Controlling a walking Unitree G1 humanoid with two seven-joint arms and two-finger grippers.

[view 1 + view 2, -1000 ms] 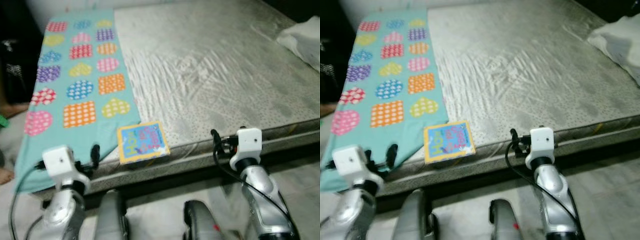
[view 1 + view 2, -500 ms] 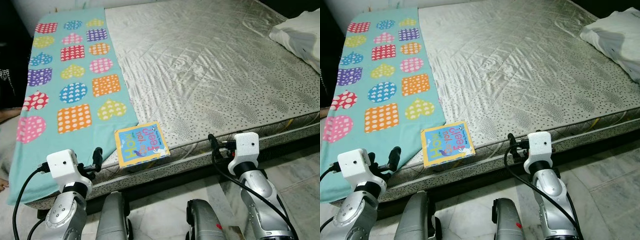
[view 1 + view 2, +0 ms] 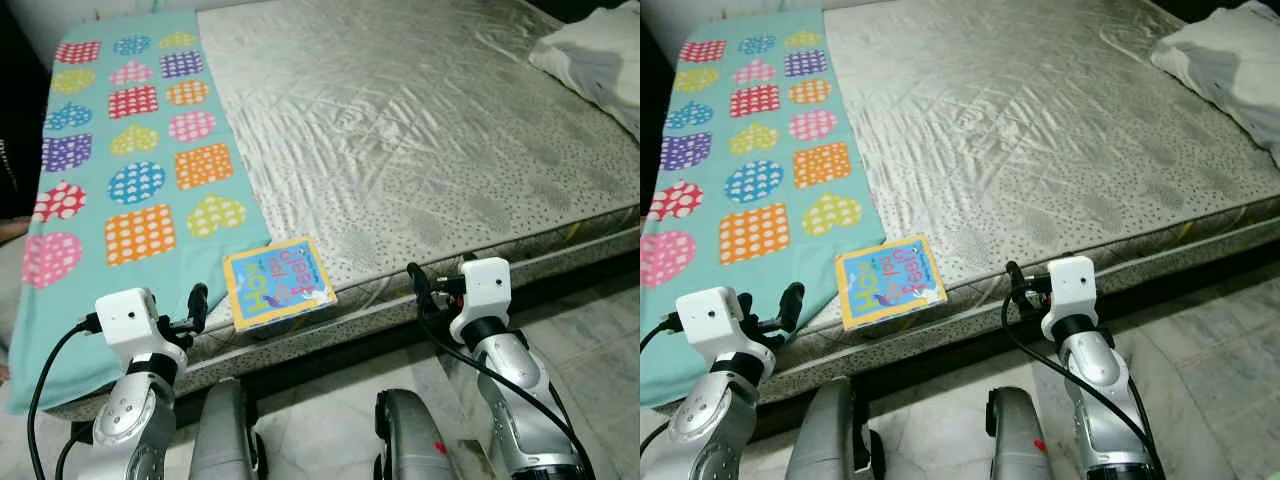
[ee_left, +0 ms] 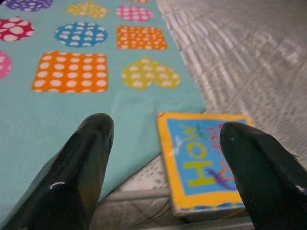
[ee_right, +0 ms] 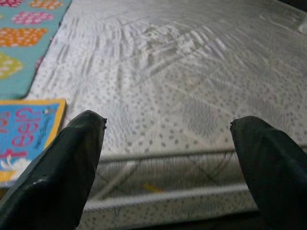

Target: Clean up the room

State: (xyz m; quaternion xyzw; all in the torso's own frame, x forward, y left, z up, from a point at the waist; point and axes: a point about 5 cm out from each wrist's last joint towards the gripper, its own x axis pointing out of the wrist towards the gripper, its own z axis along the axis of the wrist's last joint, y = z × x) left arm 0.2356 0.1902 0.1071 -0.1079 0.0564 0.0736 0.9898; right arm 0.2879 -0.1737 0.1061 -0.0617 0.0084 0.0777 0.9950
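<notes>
- A book with a yellow border and a blue cover lies flat at the near edge of the mattress, lower centre of the left eye view, one corner just touching the edge of the blanket.
- The blanket is teal with coloured hearts and squares; it covers the left strip of the bed and hangs over the near edge in the lower left.
- A white pillow sits in the upper right corner, well apart from the book.
- The left gripper hovers low at the bed's edge, its fingers spread wide apart with nothing between them; in the left wrist view the book lies ahead between the fingertips, closer to one finger.
- The right gripper is also spread open and empty, in front of the mattress side to the right of the book; the book's corner shows beside one finger.
- The mattress is bare grey quilted fabric with a dotted band near its edge.
- Pale marbled floor tiles fill the lower right, and the space under the bed is dark.
</notes>
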